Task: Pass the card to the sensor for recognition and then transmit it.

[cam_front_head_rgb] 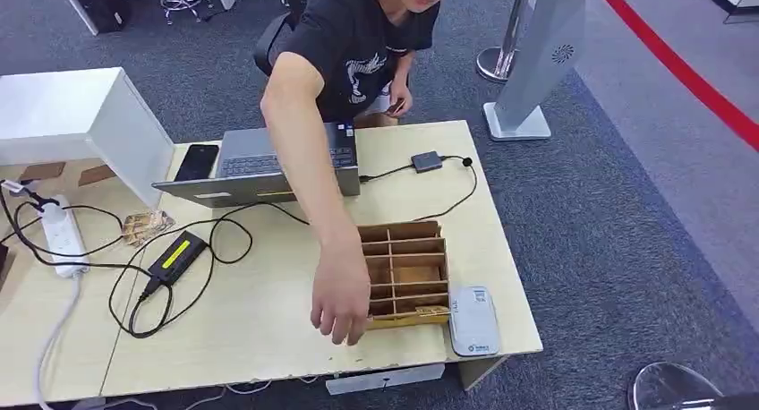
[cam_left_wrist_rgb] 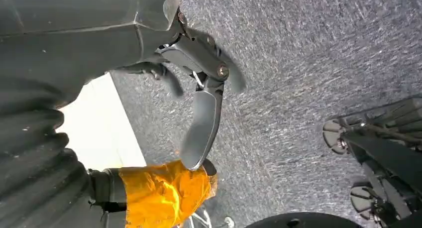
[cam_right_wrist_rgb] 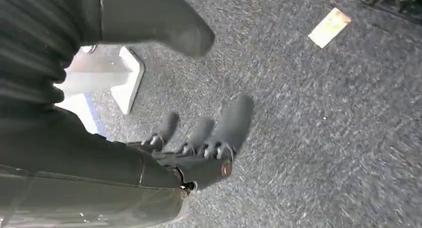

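A yellowish patch is on the near edge of the brown wooden compartment box. At its 3 o'clock stands the white-grey sensor; at 9 o'clock a person's hand touches the box on the light wooden table. The left hand and right hand hang over grey carpet, fingers apart, holding nothing.

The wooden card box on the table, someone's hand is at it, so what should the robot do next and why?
Probably wait, arms down. A person's hand is at the near edge of the wooden compartment box, on the side away from the white sensor. The left hand and right hand hang over carpet holding nothing. Once the person's arm is out of the way, raising the right hand toward the box looks sensible.
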### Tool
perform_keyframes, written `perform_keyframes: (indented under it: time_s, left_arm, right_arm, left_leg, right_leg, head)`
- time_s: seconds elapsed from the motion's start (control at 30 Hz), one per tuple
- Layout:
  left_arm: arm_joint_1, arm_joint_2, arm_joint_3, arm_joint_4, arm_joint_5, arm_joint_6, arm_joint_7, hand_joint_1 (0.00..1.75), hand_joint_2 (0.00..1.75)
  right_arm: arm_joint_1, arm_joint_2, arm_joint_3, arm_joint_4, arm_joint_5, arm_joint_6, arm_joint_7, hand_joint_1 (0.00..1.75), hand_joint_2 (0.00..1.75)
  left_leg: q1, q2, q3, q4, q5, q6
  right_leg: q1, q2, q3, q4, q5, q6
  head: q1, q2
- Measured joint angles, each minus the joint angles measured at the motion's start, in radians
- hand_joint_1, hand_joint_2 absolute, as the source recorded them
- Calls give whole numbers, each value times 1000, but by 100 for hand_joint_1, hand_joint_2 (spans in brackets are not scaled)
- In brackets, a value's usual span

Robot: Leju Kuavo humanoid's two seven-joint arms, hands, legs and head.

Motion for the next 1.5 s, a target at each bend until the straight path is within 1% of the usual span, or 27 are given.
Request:
perform_keyframes:
  time_s: [0.07, 0.13, 0.17, 0.2, 0.27, 0.3, 0.33, 0.43, 0.47, 0.5, 0.53, 0.8, 1.13, 1.17, 1.2, 1.23, 1.27, 1.3, 1.37, 1.43, 1.47, 1.5]
  left_arm:
    - [0, 0, 0, 0, 1, 0, 0, 175, 175]
    - [0, 0, 0, 0, 1, 0, 0, 175, 175]
    - [0, 0, 0, 0, 1, 0, 0, 175, 175]
    - [0, 0, 0, 0, 1, 0, 0, 175, 175]
    - [0, 0, 0, 0, -1, 1, 0, 168, 175]
    - [0, 0, 0, 0, -1, 1, 0, 175, 175]
    - [0, 0, 0, 0, -2, 1, 0, 175, 175]
    - [-1, 0, 0, 0, -3, 1, 0, 175, 175]
    - [-1, 0, 0, 0, -4, 0, 0, 169, 175]
    - [-1, 0, 0, 0, -4, 0, 0, 145, 175]
    - [-1, 0, 0, 0, -4, 0, 0, 0, 175]
    - [-1, 0, 0, 0, -2, 8, 9, 0, 175]
    - [-1, 0, 0, 0, -6, 9, 11, 0, 175]
    - [-1, 0, 0, 0, -7, 9, 11, 19, 175]
    - [-1, 0, 0, 0, -8, 9, 11, 159, 175]
    - [-2, 0, 0, 0, -8, 9, 11, 175, 175]
    - [-2, 0, 0, 0, -10, 8, 11, 175, 175]
    - [-2, 0, 0, 0, -12, 4, 11, 175, 175]
    - [-2, 0, 0, 0, -14, -8, 11, 175, 175]
    - [-2, 0, 0, 1, -15, -14, 11, 175, 175]
    - [-2, 0, 0, 2, -16, -15, 11, 175, 175]
    - [-2, 0, 0, 2, -18, -15, 11, 175, 175]
  right_arm:
    - [4, -4, 0, 0, 5, 0, 10, 164, 175]
    - [10, -6, 0, 0, 16, 4, 22, 154, 175]
    - [12, -7, 0, 0, 18, 6, 29, 154, 175]
    - [14, -8, 0, 0, 18, 7, 35, 147, 175]
    - [17, -8, 0, 0, 19, 7, 43, 44, 175]
    - [17, -8, 0, 0, 19, 7, 47, 14, 175]
    - [17, -8, 0, 0, 18, 7, 50, 0, 175]
    - [16, -8, 0, -1, 20, 4, 53, 0, 175]
    - [15, -8, 0, -2, 24, 2, 53, 0, 175]
    - [14, -8, -1, -2, 30, 1, 53, 0, 175]
    - [13, -8, -1, -2, 33, 1, 52, 0, 175]
    - [14, -7, -8, -3, 50, -16, 52, 0, 175]
    - [12, 1, -20, -6, 53, -23, 71, 0, 175]
    - [12, 2, -21, -7, 53, -23, 72, 0, 175]
    - [11, 3, -21, -7, 53, -23, 72, 0, 175]
    - [10, 5, -21, -8, 53, -22, 72, 136, 175]
    - [8, 6, -22, -8, 53, -20, 72, 164, 175]
    - [5, 8, -25, -8, 54, -14, 74, 164, 175]
    - [-1, 11, -31, -8, 54, -1, 75, 150, 175]
    - [-6, 13, -36, -8, 54, 8, 76, 143, 175]
    - [-8, 15, -37, -9, 54, 11, 78, 141, 175]
    - [-10, 16, -39, -9, 54, 11, 81, 145, 175]
  left_leg:
    - [0, 0, 0, 0, 0, 0]
    - [0, 0, 0, 0, 0, 0]
    - [0, 0, 0, 0, 0, 0]
    - [0, 0, 0, 0, 0, 0]
    - [0, 0, 0, 0, 0, 0]
    - [0, 0, 0, 0, 0, 0]
    - [0, 0, 0, 0, 0, 0]
    - [0, 0, 1, 0, 0, 0]
    - [0, 0, 0, 0, 0, 0]
    - [0, 0, 0, 0, 0, 0]
    - [0, 0, 1, 0, 0, 0]
    - [0, 0, 0, 0, 0, 0]
    - [0, 0, 1, 0, 0, 0]
    - [0, 0, 1, 0, 0, 0]
    - [0, 0, 1, 0, 0, 0]
    - [0, 0, 1, 0, 0, 0]
    - [0, 0, 1, 0, 0, 0]
    - [0, 0, 1, 0, 0, 0]
    - [0, 0, 1, 0, 0, 0]
    - [0, 0, 1, 0, 0, 0]
    - [0, 0, 1, 0, 0, 0]
    - [0, 0, 1, 0, 0, 0]
  right_leg:
    - [0, 0, 0, 0, 0, 0]
    - [0, 0, 0, 0, 0, 0]
    - [0, 0, 0, 0, 0, 0]
    - [0, 0, 0, 0, 0, 0]
    - [0, 0, 0, 0, 0, 0]
    - [0, 0, 0, 0, 0, 0]
    - [0, 0, 0, 0, 0, 0]
    - [0, 0, 1, 0, 0, 0]
    - [0, 0, 1, 0, 0, 0]
    - [0, 0, 1, 0, 0, 0]
    - [0, 0, 1, 0, 0, 0]
    - [0, 0, 0, 0, 0, 0]
    - [0, 0, 1, 0, 0, 0]
    - [0, 0, 1, 0, 0, 0]
    - [0, 0, 1, 0, 0, 0]
    - [0, 0, 1, 0, 0, 0]
    - [0, 0, 1, 0, 0, 0]
    - [0, 0, 1, 0, 0, 0]
    - [0, 0, 1, 0, 0, 0]
    - [0, 0, 1, 0, 0, 0]
    - [0, 0, 1, 0, 0, 0]
    - [0, 0, 1, 0, 0, 0]
  head:
    - [0, 0]
    - [0, 0]
    - [0, 0]
    - [0, 0]
    - [0, 0]
    - [0, 0]
    - [0, 0]
    - [0, 0]
    - [0, 0]
    - [0, 0]
    - [0, 0]
    - [0, 0]
    - [0, 0]
    - [0, 0]
    - [0, 0]
    - [-1, 0]
    - [0, 0]
    - [-1, 0]
    - [0, 0]
    - [0, 0]
    - [0, 0]
    - [0, 0]
